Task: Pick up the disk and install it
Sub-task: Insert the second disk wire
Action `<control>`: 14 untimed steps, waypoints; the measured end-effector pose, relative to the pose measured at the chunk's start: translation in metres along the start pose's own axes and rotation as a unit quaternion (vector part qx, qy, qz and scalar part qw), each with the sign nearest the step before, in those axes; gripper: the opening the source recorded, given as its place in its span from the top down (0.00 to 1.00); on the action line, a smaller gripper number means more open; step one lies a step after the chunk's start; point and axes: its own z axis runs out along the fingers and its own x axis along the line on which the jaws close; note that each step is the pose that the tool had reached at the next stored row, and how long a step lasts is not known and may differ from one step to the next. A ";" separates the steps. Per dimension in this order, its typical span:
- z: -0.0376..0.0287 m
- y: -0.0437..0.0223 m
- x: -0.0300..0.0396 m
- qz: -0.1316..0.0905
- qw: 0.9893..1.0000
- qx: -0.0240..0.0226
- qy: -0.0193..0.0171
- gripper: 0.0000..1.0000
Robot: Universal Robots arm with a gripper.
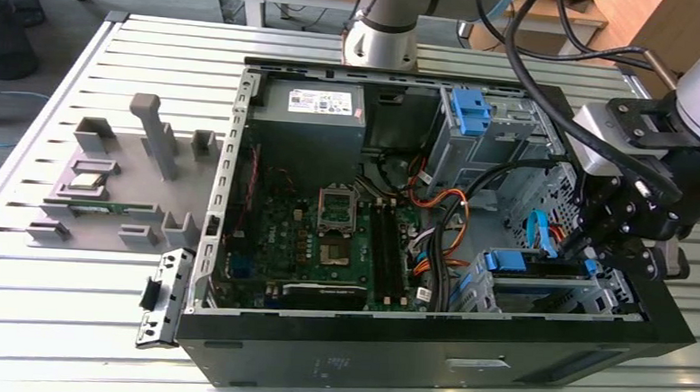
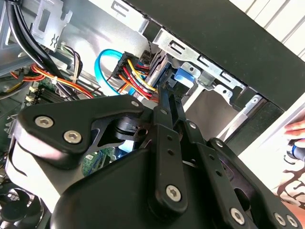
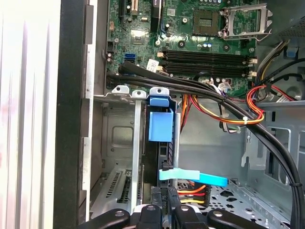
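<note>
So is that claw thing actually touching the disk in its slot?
Cannot tell. In the first wrist view the gripper reaches the cabled end of the disk, but the cables there hide whether they meet.

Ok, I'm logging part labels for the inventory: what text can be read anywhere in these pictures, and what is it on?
No text can be read as it stands.
power supply label, white, in the exterior view: print too small to read.
case sticker, pale strip on the black outer panel: too blurred to read.
motherboard sticker, white, in the first wrist view: too small to read.
</note>
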 end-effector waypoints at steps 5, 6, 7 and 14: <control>0.0006 0.0001 -0.0001 0.008 1.000 0.000 0.000 0.82; 0.0008 0.0002 -0.0002 0.011 1.000 0.001 0.000 0.82; 0.0007 0.0004 -0.0004 0.014 1.000 0.001 0.000 0.82; 0.0014 0.0013 -0.0008 0.018 1.000 0.001 0.000 0.82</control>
